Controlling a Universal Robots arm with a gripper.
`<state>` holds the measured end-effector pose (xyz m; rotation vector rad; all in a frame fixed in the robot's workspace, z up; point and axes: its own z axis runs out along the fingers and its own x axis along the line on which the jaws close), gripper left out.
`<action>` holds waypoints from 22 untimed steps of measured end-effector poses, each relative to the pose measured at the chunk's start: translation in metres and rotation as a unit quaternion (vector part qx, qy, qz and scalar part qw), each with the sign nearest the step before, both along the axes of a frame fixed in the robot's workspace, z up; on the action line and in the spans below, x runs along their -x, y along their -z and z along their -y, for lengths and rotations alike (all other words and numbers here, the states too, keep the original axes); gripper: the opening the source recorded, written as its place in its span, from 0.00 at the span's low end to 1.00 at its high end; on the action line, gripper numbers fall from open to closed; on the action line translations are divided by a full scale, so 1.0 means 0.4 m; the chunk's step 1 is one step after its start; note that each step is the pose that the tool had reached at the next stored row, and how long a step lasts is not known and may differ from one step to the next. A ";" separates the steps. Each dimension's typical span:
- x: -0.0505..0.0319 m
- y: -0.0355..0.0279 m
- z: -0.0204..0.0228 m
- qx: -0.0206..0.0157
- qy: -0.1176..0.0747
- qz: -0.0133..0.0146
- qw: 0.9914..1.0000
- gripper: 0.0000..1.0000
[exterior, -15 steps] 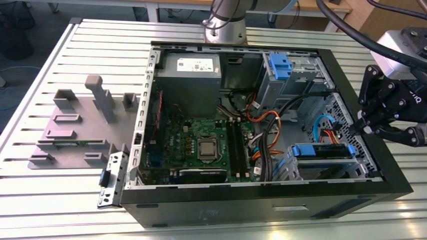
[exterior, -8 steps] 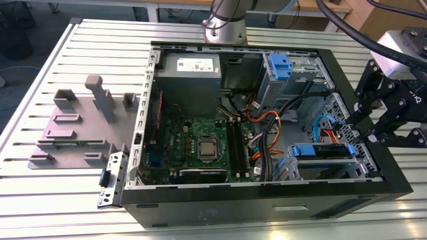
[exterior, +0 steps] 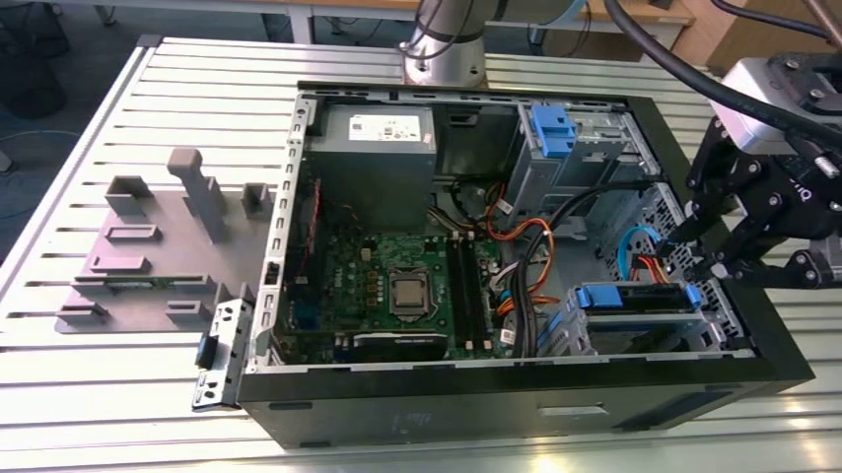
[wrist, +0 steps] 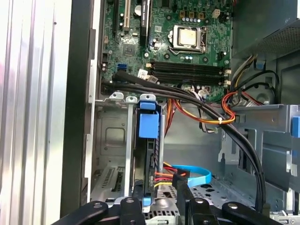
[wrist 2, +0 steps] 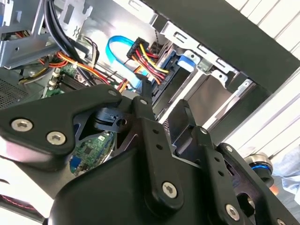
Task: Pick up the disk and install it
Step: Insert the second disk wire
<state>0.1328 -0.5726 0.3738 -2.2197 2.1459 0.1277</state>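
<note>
Hand point(exterior: 752, 258): seen in the exterior view at that view's right, held above the right edge of the open computer case point(exterior: 776, 340). Its black fingers point(exterior: 799, 266) are seen spread apart, and nothing is gripped between them. In both wrist views its black linkages are seen in the foreground.

Disk point(exterior: 634, 298): seated in the drive cage point(exterior: 579, 340) at the near right corner of the case in the exterior view, with its blue carrier rails at its edges. In the first wrist view it is seen edge-on point(wrist: 148, 154), with a blue tab at its end, standing between the metal walls of the cage. In the second wrist view its blue end point(wrist 2: 183, 61) is seen beside the metal bracket.

Hand to disk: the two are kept apart; the hand is held just above and to the exterior view's right of the disk.

Cables: a light-blue data cable point(wrist: 194, 174) and a bundle of red, yellow and black power wires point(wrist 2: 145, 58) are seen reaching the end of the disk.

Case contents: a green motherboard point(exterior: 394, 286) with its processor socket is seen in the middle; a grey power-supply box point(exterior: 373, 148) is mounted at the far side.

Table point(exterior: 79, 168): slatted metal, carrying the case and a grey fixture plate point(exterior: 145, 256) at the exterior view's left.
</note>
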 end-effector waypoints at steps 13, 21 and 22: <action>0.006 0.019 -0.032 0.000 -0.005 0.000 1.000 0.41; 0.006 0.041 -0.039 0.000 -0.005 0.000 1.000 0.41; 0.006 0.042 -0.040 0.000 -0.005 0.000 1.000 0.41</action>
